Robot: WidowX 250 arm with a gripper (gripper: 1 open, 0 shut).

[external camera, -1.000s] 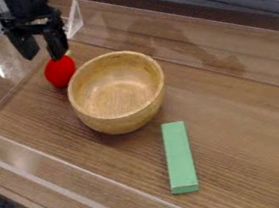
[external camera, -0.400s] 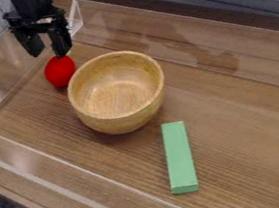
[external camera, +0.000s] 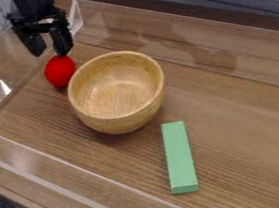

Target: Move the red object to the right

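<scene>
The hand (external camera: 47, 43) hung just above the red object (external camera: 60, 70), pointing straight down. Its two fingers were spread wide open, and it held nothing. The red object sat on the desk (external camera: 236, 99), at the back left, right next to the wooden bowl (external camera: 117, 91). It looked like it was touching the bowl's rim, or nearly so.

A few things could go wrong from there. The red object was round, so it might slip out if the fingers closed off to one side. It could roll away across the desk. The bowl was very close, so a finger might bump its rim on the way down and push the bowl. The bowl also stood in the way of a trip to the right. If the hand carried the red object too low, it could hit the bowl or drop the toy into it. The green block (external camera: 179, 157) lay well apart, near the front, and looked safe.
</scene>
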